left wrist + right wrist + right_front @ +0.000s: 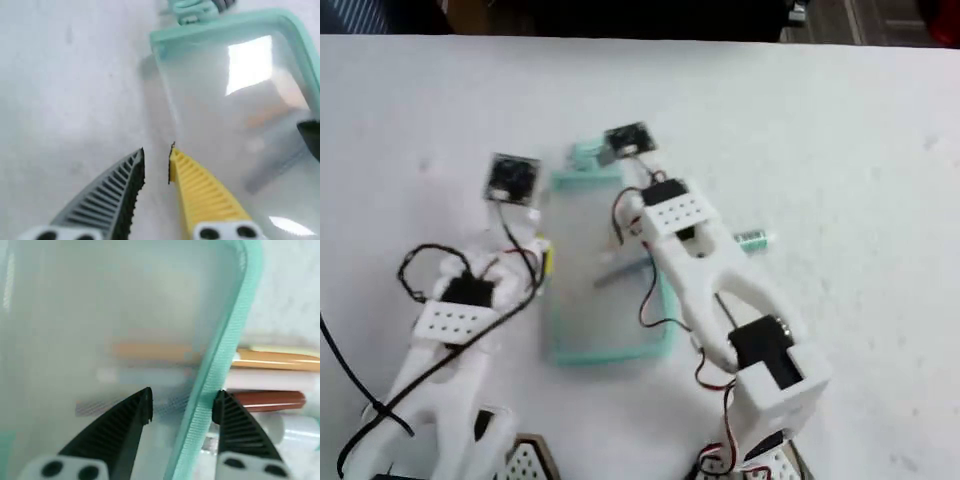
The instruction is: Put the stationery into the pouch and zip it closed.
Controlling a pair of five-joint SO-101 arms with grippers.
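High view, over a white table (840,130): pouch (602,322), translucent with a mint border, flat at the middle, a mint zip tab (585,152) at its far corner. Left arm (445,330) just beside the pouch's left long side; right arm (720,285) slanting across its right long side. Through the clear wall, a grey stick (620,272) lying crosswise underneath. Beyond the right arm, on the bare table, a green-and-white piece (752,238), its link to the pouch hidden by the arm. Left wrist view: left gripper (156,160) low at the pouch's side border, grey finger (120,190) on the table side, yellow finger (200,195) on the pouch side. Tips close but parted by a narrow gap, bare table showing through it. Cannot tell whether the yellow tip touches the pouch. Right wrist view: right gripper (182,407) with black fingers (120,435) spread wide, straddling the pouch's mint border, one finger above the clear wall, the other above the stationery (265,381) outside. Clear gap on the inner side, outer finger close by the border. Stationery in a bundle lying across that border: orange pencil (275,359), brown pen (272,400) and pale barrel (297,427), side by side. One end of each out on the table, the other showing dimly through the wall, so partly underneath the pouch.
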